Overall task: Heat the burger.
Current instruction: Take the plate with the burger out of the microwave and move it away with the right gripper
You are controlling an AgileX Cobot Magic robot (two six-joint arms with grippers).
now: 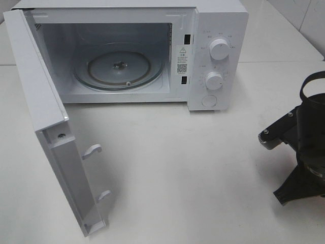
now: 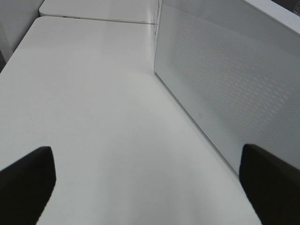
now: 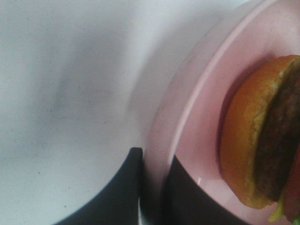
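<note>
The burger (image 3: 262,136), with a golden-brown bun, a dark patty and a bit of green lettuce, sits on a round pink plate (image 3: 197,108) in the right wrist view. My right gripper (image 3: 152,190) has one dark finger (image 3: 117,187) on each side of the plate's rim and is shut on it. In the high view the right arm (image 1: 299,147) and a bit of the pink plate show at the right edge; the burger is out of sight there. My left gripper (image 2: 147,187) is wide open and empty over the table, beside the microwave door (image 2: 225,79).
The white microwave (image 1: 218,30) stands at the back with its door (image 1: 45,117) swung open to the left. Its glass turntable (image 1: 119,68) has nothing on it. Two dials (image 1: 219,49) are on its right panel. White table (image 1: 193,178) lies in front.
</note>
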